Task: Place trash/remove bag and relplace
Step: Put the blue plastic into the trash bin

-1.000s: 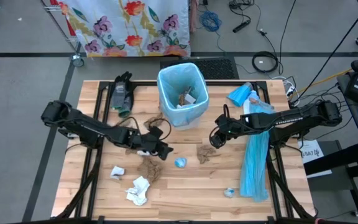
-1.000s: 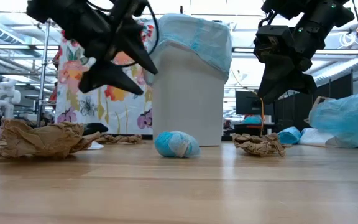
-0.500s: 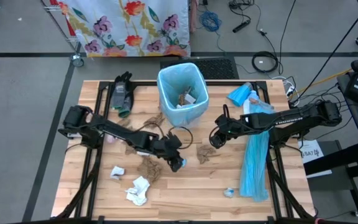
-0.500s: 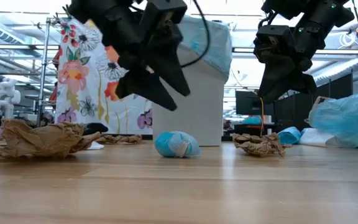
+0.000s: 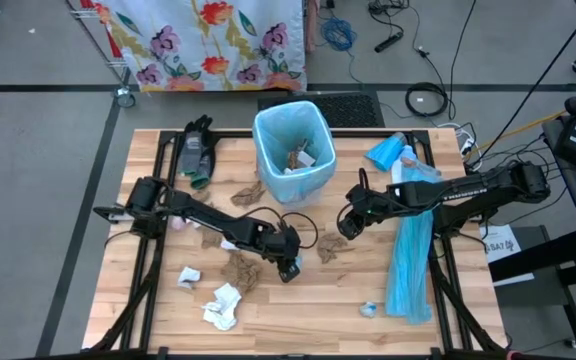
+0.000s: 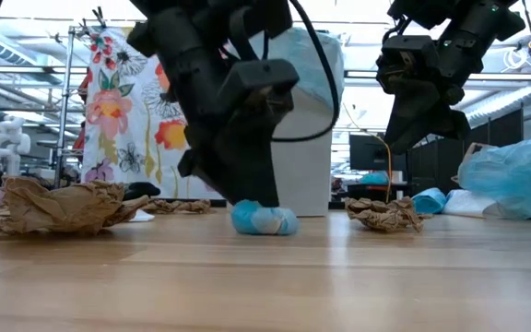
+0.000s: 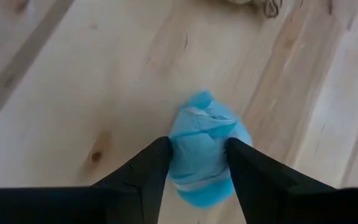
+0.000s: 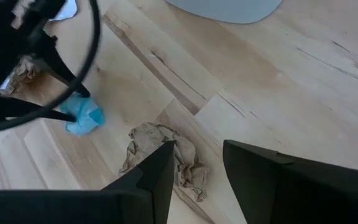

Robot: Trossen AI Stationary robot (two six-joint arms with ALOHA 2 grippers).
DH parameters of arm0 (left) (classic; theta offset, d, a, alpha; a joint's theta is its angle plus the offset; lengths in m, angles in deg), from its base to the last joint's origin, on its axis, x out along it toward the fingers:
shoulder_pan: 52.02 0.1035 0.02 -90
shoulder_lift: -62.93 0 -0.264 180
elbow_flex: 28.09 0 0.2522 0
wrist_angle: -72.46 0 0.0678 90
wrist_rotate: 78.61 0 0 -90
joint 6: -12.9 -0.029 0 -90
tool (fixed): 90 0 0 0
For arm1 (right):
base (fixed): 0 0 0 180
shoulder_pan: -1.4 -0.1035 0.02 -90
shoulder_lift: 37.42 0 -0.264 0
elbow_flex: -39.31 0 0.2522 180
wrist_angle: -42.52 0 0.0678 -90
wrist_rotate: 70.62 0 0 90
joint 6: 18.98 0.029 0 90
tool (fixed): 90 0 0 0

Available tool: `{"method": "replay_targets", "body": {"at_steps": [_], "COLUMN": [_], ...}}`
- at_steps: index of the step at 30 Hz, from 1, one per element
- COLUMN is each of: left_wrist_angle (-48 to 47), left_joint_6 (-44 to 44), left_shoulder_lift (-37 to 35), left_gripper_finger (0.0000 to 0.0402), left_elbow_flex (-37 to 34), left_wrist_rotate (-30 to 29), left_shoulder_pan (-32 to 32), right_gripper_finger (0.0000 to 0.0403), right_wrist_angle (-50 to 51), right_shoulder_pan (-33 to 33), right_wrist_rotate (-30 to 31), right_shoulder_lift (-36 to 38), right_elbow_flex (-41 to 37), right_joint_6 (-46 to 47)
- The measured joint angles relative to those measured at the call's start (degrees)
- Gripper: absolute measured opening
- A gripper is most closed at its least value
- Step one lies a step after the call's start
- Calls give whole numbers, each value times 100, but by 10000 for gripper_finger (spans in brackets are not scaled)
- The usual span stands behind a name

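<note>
Trash: a few wads already lie in the bin (image 5: 293, 150); most wads are scattered on the desk (image 5: 438, 335) in front of the bin.
Left pincer (image 7: 197, 165): fingers straddle the blue wad (image 7: 205, 146) (grip not sealed).
Right pincer (image 5: 346, 224): parted, empty, above a brown wad (image 8: 166, 155).
Left to do: most wads, bag swap.

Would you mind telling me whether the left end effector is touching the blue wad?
Touching: the left wrist view shows the left end effector straddling the blue wad, fingers against its sides.
</note>
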Motion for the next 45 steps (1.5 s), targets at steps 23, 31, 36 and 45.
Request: {"method": "replay_targets", "body": {"at_steps": [23,31,36,45], "left_wrist_angle": [-3304,-4231,-4328,-4432], "left_joint_6": [1493,1800,1646,-334], "left_shoulder_lift": [-1731,-3133,-3859,-3860], "left_gripper_finger": [3,2,1,1], "left_elbow_flex": [-47,-42,-38,1205], "left_wrist_rotate": [-769,-1364,-1693,-1746], "left_shoulder_pan": [-300,45,521,1931], "right_gripper_finger": [130,130,130,130], "right_wrist_angle": [125,140,146,118], "right_shoulder_pan": [1,2,0,2], "right_wrist_rotate": [4,34,41,85], "right_shoulder_lift": [1,2,2,2], "right_elbow_flex": [0,-2,0,0], "right_joint_6": [0,-4,-39,-13]}}
